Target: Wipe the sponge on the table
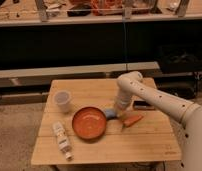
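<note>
**One sponge, hemmed in beside the bowl**

We see the gripper [121, 107] pointing straight down just right of the orange bowl [89, 123]. It sits at the light-blue sponge [111, 114], which lies on the counter [139, 142] against the bowl's right rim. Whether the gripper is spread or closed, or has hold of the sponge, we cannot tell, because the white arm [154, 97] covers that spot.

We judge crowding to be the main risk. A stroke toward the bowl would push the bowl leftward, and the clear cup [62, 101] stands to its back left. A stroke away from the bowl meets the carrot [133, 120] almost at once, and the black bar [144, 105] lies a little beyond and behind that. The sponge looks soft, so too light a press might let it slip free. Too hard a press might catch it on the plank seams.

The counter is pale wood in joined planks. A bottle [61, 140] lies on its side to the bowl's front left. Behind the bowl, past the counter's edge, runs a long grey bench [69, 71] under dark, cluttered shelving. The floor [14, 135] is speckled.
</note>
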{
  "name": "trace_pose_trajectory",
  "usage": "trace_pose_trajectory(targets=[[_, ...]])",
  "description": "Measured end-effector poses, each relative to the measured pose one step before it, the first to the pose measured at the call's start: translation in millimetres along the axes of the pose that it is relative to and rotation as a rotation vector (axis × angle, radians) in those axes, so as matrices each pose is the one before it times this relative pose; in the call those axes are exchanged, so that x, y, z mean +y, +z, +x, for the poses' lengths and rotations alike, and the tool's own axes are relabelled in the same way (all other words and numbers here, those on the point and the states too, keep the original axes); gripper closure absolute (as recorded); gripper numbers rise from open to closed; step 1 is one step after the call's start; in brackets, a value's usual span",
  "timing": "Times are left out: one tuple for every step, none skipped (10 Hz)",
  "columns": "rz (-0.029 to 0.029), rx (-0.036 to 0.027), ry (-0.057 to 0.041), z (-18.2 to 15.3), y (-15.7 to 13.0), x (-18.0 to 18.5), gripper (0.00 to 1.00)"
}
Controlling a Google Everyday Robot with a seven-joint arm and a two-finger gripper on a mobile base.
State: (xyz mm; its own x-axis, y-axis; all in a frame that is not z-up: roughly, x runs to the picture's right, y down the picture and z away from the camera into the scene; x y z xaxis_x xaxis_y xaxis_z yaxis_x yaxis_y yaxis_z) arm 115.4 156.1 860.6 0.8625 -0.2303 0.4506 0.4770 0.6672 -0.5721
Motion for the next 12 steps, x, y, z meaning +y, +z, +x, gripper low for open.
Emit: trace_pose_trajectory(targets=[[0.00207, -0.00225, 0.00586, 1.44, -1.61, -0.48, 1.0], [0.00008, -0.00344, 0.00369, 0.62, -0.37, 0.52, 1.0], [0.00163, -0.00323, 0.00757, 2.18, -1.22, 1.38, 1.0], [-0.00142, -0.0025, 0.00687, 2.15, -0.78, 1.65, 1.0], [0.0047, -0.00286, 0.00946, 3.18, -1.57, -0.3, 1.0], [0.00251, -0.00202, 0.00762, 2.82, -1.73, -0.61, 1.0], [0.00311, -0.00395, 0.00595, 2.29, -1.0, -1.17, 1.0], [0.00249, -0.00135, 0.00661, 2.37, -1.02, 0.39, 1.0], [0.00008, -0.00127, 0.00673, 2.48, -0.77, 1.91, 1.0], [0.0027, -0.00503, 0.01753, 3.7, -1.69, 3.22, 1.0], [0.00323, -0.00356, 0.00786, 1.46, -0.62, 0.34, 1.0], [0.00294, -0.00579, 0.01172, 2.03, -1.11, 0.84, 1.0]])
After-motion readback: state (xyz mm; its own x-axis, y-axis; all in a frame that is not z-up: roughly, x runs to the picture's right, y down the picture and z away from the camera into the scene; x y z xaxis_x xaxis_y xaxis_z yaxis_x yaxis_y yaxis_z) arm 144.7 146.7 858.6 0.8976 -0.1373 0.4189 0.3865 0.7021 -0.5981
